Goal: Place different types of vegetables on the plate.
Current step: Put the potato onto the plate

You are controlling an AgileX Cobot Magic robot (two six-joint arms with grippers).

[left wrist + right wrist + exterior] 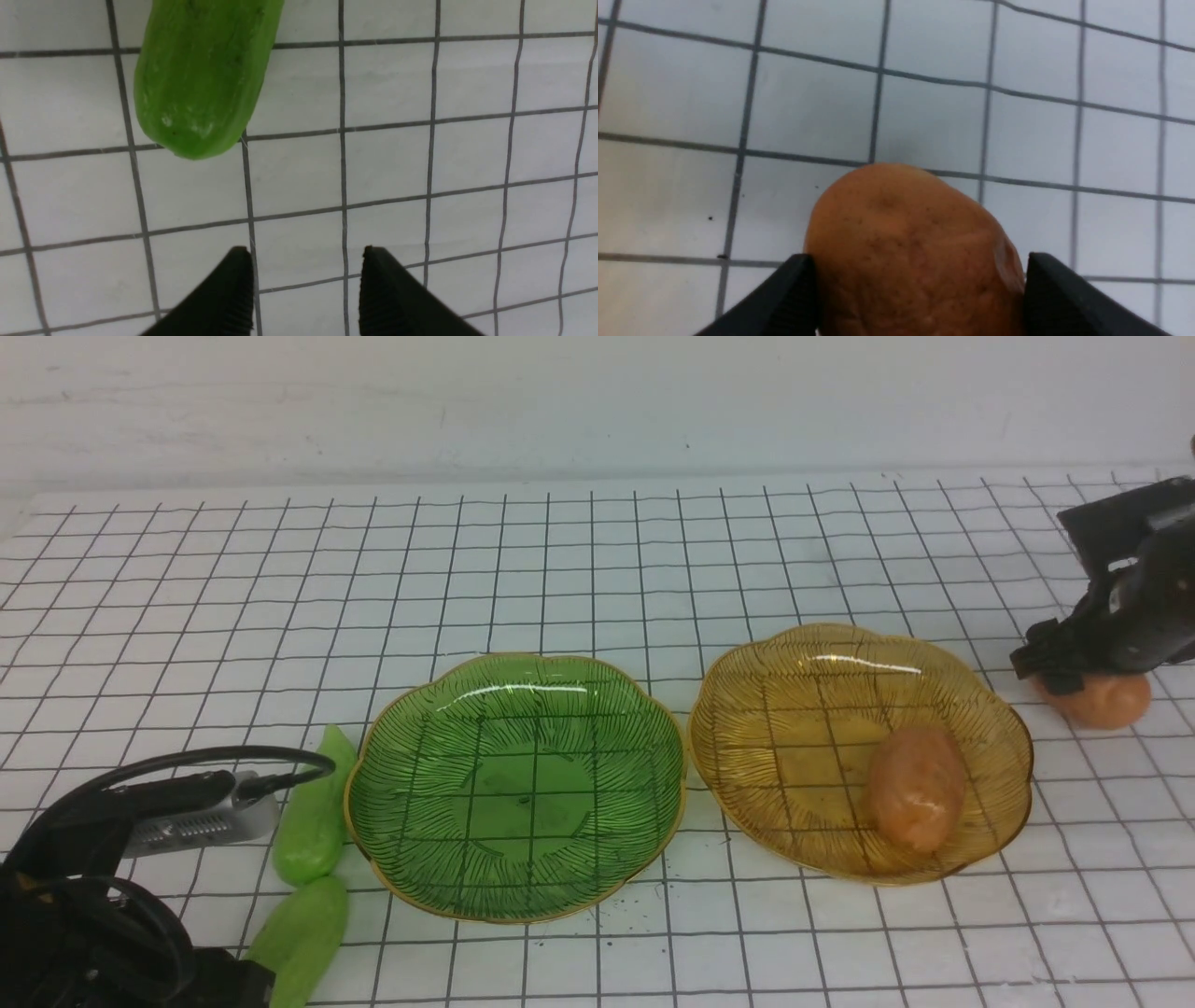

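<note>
Front view: green plate (523, 709) sits L of amber plate (794, 784) on the gridded table (597, 579), rims v. close; can't tell if they touch. Green one is bare inside. Amber one carries an orange-brown potato (917, 789), lying toward that plate's R rim, long axis running roughly near-far.

Second potato (1102, 698) is toward the table's R edge, just beyond the amber plate's R rim, btwn the fingers of my R arm's gripper (920, 261). R wrist view: I have one finger on each side, potato filling the space btwn. Fingers stand wide around it, at or v. close to its sides; can't tell whether they're clamped on it yet. Can't tell either whether potato is on the cloth or lifted off it; its underside is hidden.

Two light-green cucumbers lie on the table btwn its L edge and the green plate. Farther cuke (313, 812) is beside the plate's L rim, tapered end pointing to the table's far edge. Nearer cuke (301, 938) lies end to end w/ it, toward the table's near L corner, part cut off by the frame.

L gripper (303, 256): fingers apart, nothing btwn them, over bare grid, a cuke near. Can't say which cuke from the L wrist cam.
</note>
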